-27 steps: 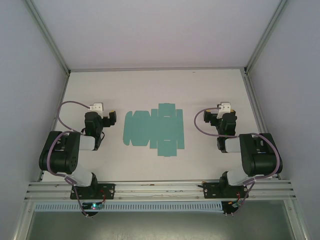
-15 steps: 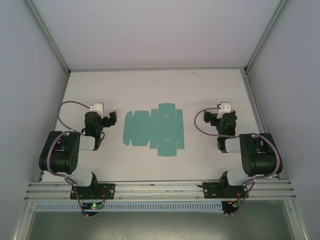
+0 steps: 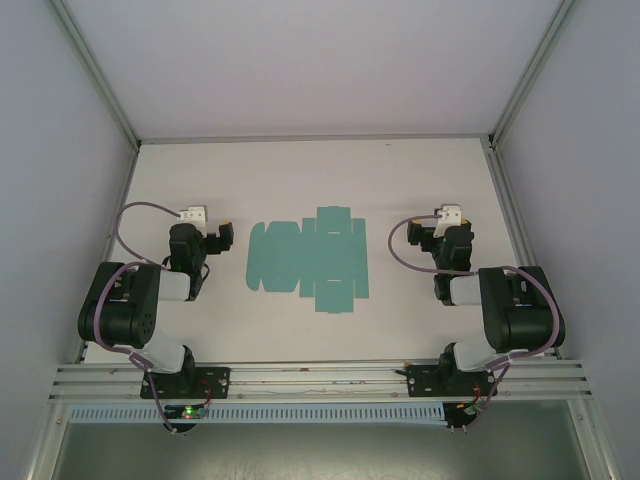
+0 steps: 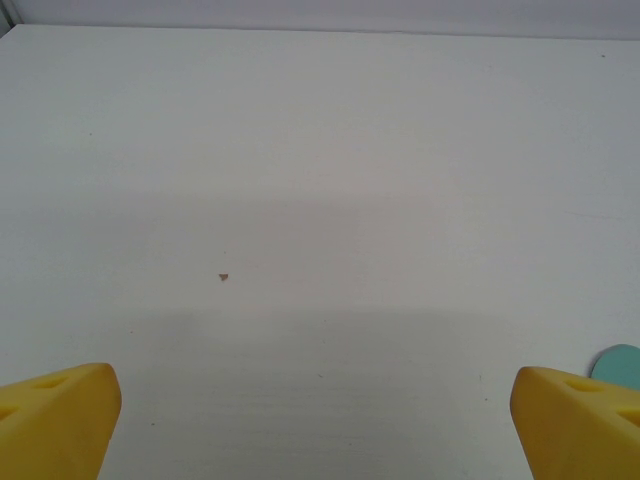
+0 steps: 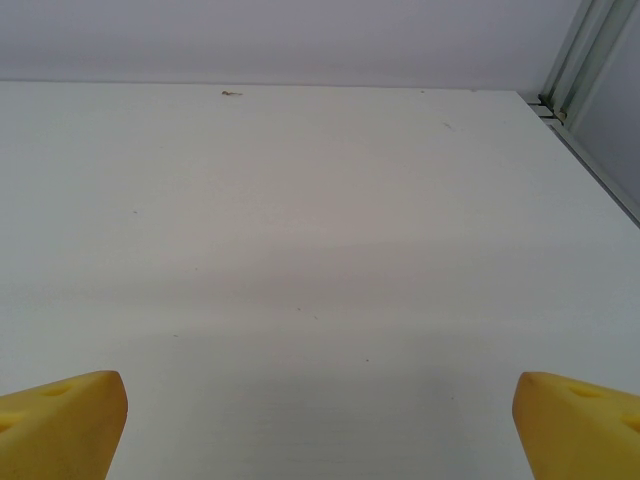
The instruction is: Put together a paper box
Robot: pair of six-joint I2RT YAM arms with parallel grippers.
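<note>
The paper box (image 3: pixel 308 260) is a flat teal-green die-cut sheet with flaps and tabs, lying on the white table between the two arms. A rounded corner of the paper box (image 4: pixel 618 362) peeks in at the right edge of the left wrist view, beside the right fingertip (image 4: pixel 580 425). My left gripper (image 3: pixel 203 229) rests left of the sheet, open and holding nothing, with bare table between the left gripper's (image 4: pixel 318 425) yellow tips. My right gripper (image 3: pixel 440 224) sits right of the sheet, also open and holding nothing. The right gripper (image 5: pixel 320 425) faces bare table.
Pale walls and metal frame posts (image 3: pixel 512 205) enclose the white table (image 3: pixel 300 175) on three sides. An aluminium rail (image 3: pixel 320 378) carries both arm bases along the near edge. The frame's right rail (image 5: pixel 590 110) runs past the far right corner.
</note>
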